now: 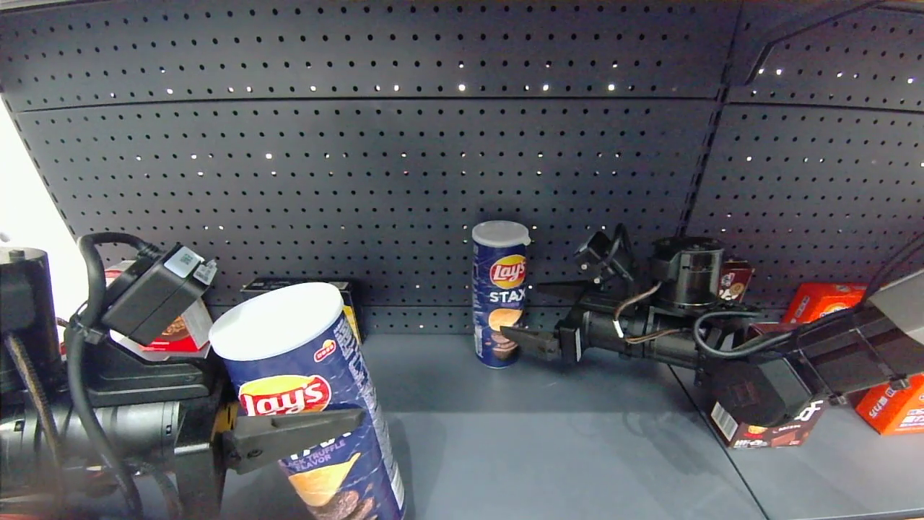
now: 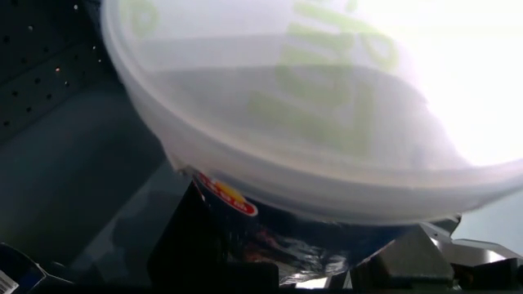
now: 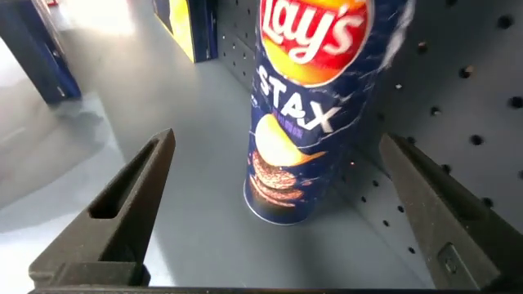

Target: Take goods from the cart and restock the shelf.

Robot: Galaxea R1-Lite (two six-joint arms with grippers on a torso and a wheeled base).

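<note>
A dark blue chips can (image 1: pixel 310 404) with a white lid leans tilted at the lower left, and my left gripper (image 1: pixel 289 433) is shut on its middle. From the left wrist the lid (image 2: pixel 327 106) looms large, with the left gripper (image 2: pixel 310 261) closed around the can body below it. A second chips can (image 1: pixel 499 292) stands upright on the shelf (image 1: pixel 548 440) close to the pegboard back. My right gripper (image 1: pixel 530 314) is open, one finger on each side of that can without touching. In the right wrist view the standing can (image 3: pixel 315 106) rises between the spread fingers (image 3: pixel 122 220) of the right gripper (image 3: pixel 278 143).
The perforated back wall (image 1: pixel 404 166) closes the shelf behind. A red box (image 1: pixel 173 332) and a dark box (image 1: pixel 346 303) sit at the back left. A brown box (image 1: pixel 765 433) and orange boxes (image 1: pixel 895 404) lie at the right. Bare shelf shows between the two cans.
</note>
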